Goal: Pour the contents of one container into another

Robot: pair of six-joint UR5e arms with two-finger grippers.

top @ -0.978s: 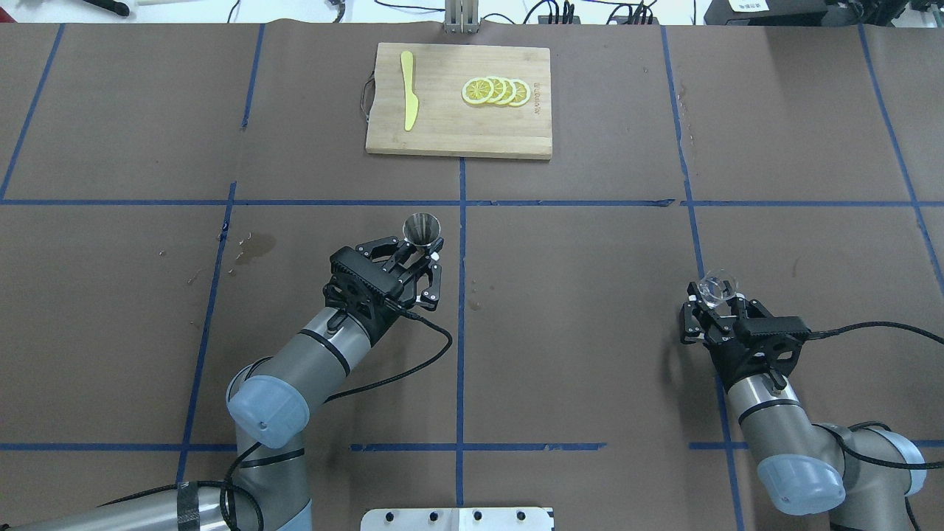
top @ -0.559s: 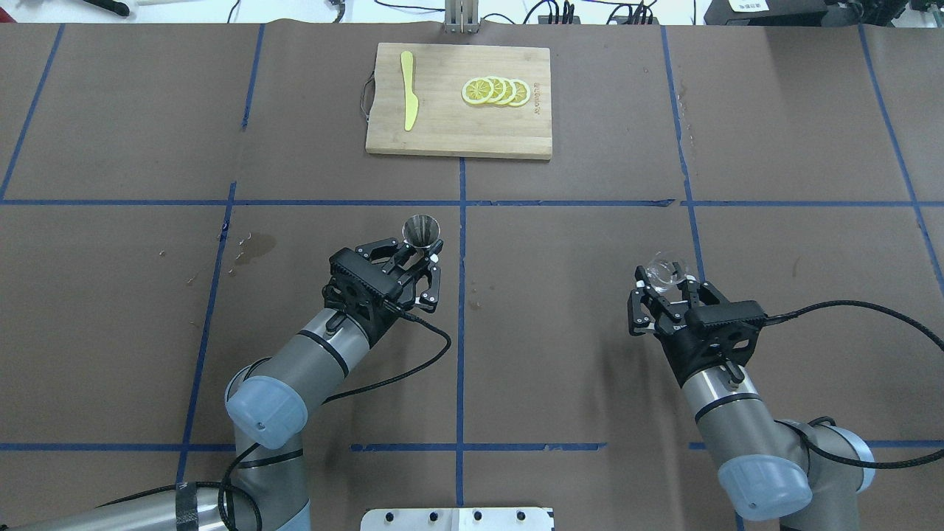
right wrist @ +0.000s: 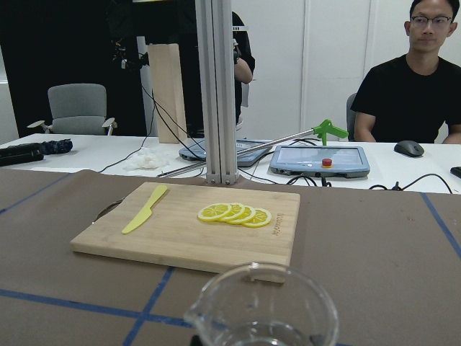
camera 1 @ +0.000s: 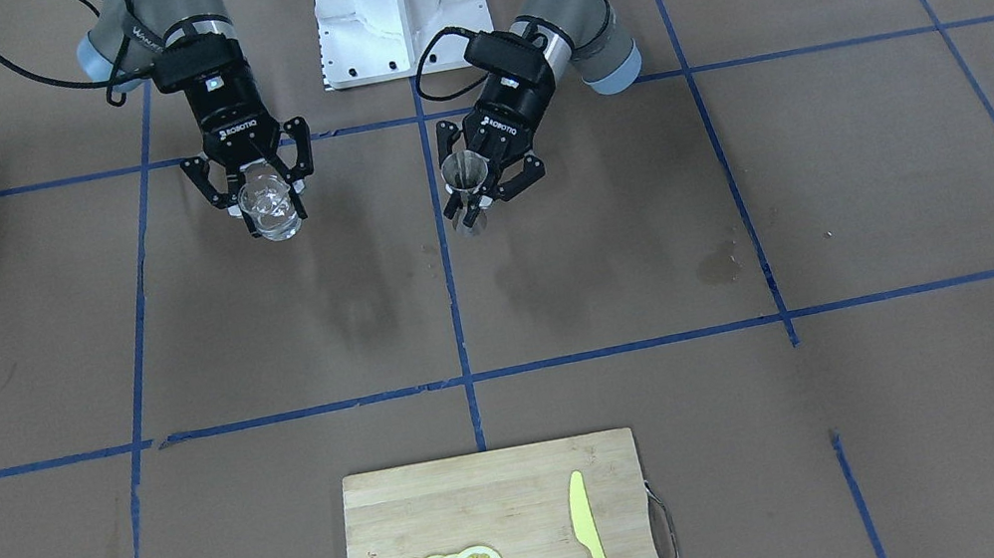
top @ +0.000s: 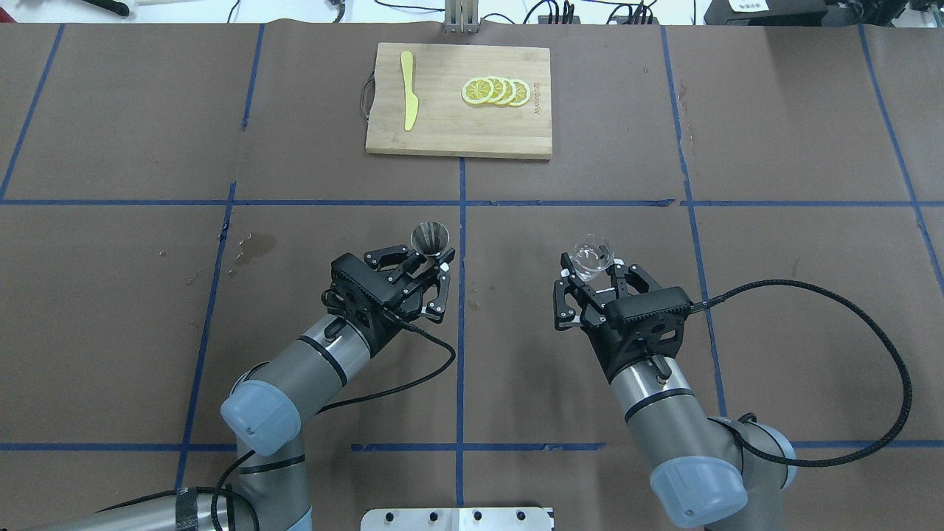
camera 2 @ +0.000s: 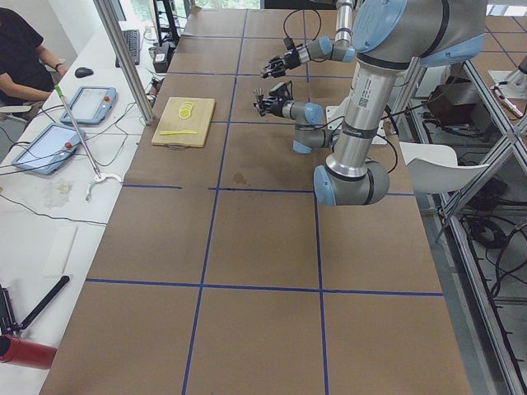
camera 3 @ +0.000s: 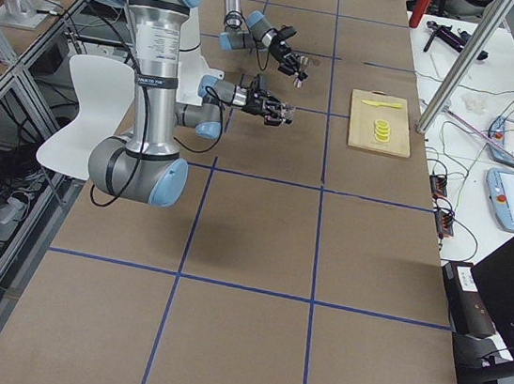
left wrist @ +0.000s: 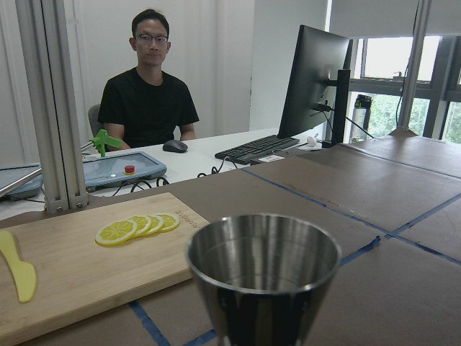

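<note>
My left gripper point(top: 434, 259) is shut on the waist of the steel jigger point(top: 430, 237), which it holds upright above the table just left of the centre line. The jigger's open cone point(left wrist: 263, 274) fills the bottom of the left wrist view. My right gripper point(top: 594, 271) is shut on the small clear glass cup point(top: 594, 255), upright with its spout seen in the right wrist view point(right wrist: 263, 310). The cup hangs to the right of the jigger, about a gripper's width apart. From the front the cup point(camera 1: 271, 208) and the jigger point(camera 1: 465, 173) sit at nearly the same height.
A wooden cutting board point(top: 442, 129) lies at the table's far middle with lemon slices point(top: 495, 91) and a yellow knife point(top: 408, 99) on it. A dried stain point(top: 258, 243) marks the paper left of the jigger. An operator point(left wrist: 148, 94) sits beyond the far edge.
My right arm has carried the glass cup left, from the right-hand tape line toward the centre. The left gripper with the jigger has shifted slightly right and nearer.
</note>
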